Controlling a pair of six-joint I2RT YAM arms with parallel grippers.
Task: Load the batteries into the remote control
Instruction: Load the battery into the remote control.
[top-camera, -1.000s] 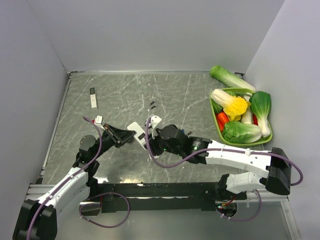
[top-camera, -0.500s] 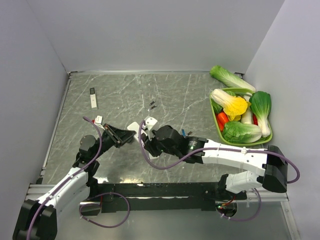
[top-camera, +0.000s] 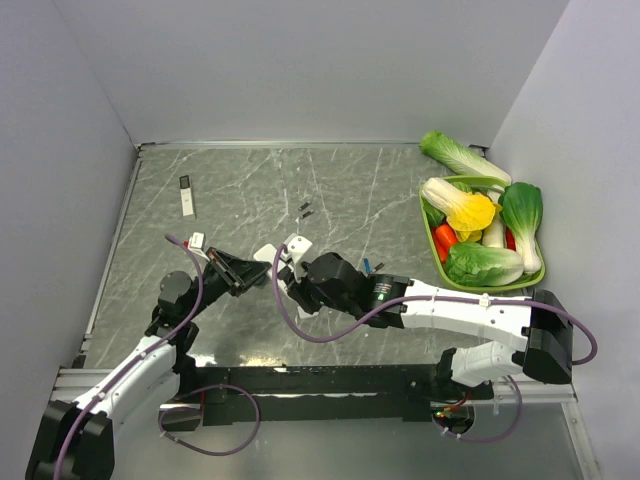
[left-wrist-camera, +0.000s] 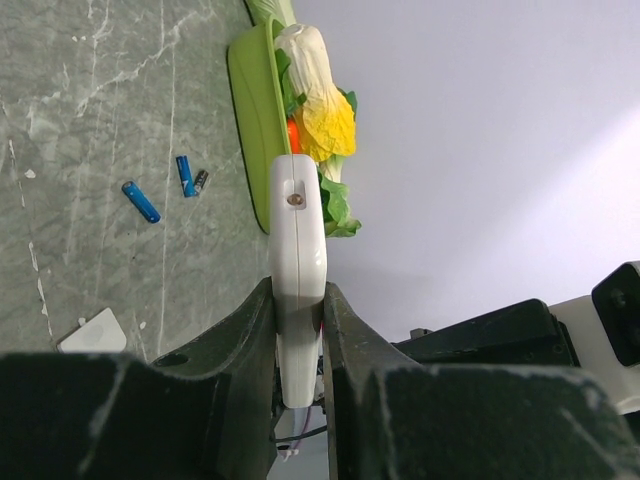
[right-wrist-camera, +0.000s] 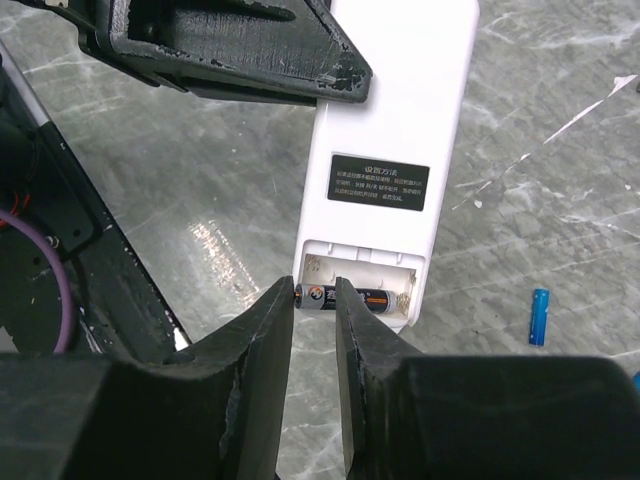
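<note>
My left gripper (left-wrist-camera: 298, 335) is shut on the white remote control (left-wrist-camera: 298, 250) and holds it on edge above the table. In the right wrist view the remote (right-wrist-camera: 390, 130) shows its back, its compartment uncovered. A black battery (right-wrist-camera: 380, 298) lies across that compartment. My right gripper (right-wrist-camera: 315, 292) hovers over the battery's left end with a narrow gap between its jaws; one finger (right-wrist-camera: 360, 330) overlaps the cell. Nothing is clamped between them. Loose blue batteries (left-wrist-camera: 141, 201) (left-wrist-camera: 185, 175) lie on the table beside a dark one (left-wrist-camera: 201, 179). From above, both grippers meet at the remote (top-camera: 270, 256).
A green tray (top-camera: 432, 255) full of vegetables stands at the right, a bok choy (top-camera: 455, 152) behind it. A slim second remote (top-camera: 187, 196) lies at the far left, two small dark cells (top-camera: 306, 209) mid-table, a flat white piece (left-wrist-camera: 92, 333) near the left gripper.
My right arm has stayed at the remote and its jaws have narrowed. The left gripper and the remote have stayed where they were.
</note>
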